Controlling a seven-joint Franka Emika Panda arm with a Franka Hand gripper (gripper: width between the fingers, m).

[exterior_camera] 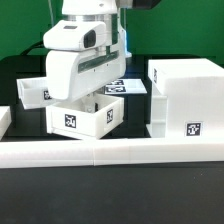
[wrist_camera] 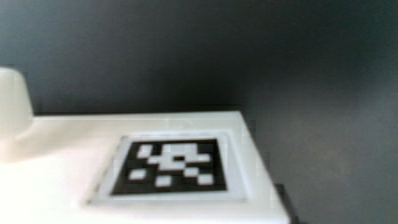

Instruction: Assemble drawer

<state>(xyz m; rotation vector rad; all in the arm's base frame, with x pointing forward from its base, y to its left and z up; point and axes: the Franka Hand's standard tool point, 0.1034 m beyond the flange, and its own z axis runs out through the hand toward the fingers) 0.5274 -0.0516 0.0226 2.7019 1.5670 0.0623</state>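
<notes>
The large white case (exterior_camera: 186, 96) stands at the exterior view's right, with a tag low on its front. One knobbed tray (exterior_camera: 84, 116) with a tag on its front wall sits in the middle, directly under my gripper (exterior_camera: 88, 99). The fingers show below the white hand, inside the tray, but I cannot see whether they hold the tray's wall. The second tray (exterior_camera: 33, 92) sits at the exterior view's left, partly behind the arm. The wrist view shows a flat white surface carrying a tag (wrist_camera: 173, 165) close up, with dark table beyond. No fingers show there.
A long low white rail (exterior_camera: 110, 152) runs across the front. The marker board (exterior_camera: 128, 88) lies behind the middle tray, between arm and case. A blurred white shape (wrist_camera: 15, 110) stands at the edge of the wrist view.
</notes>
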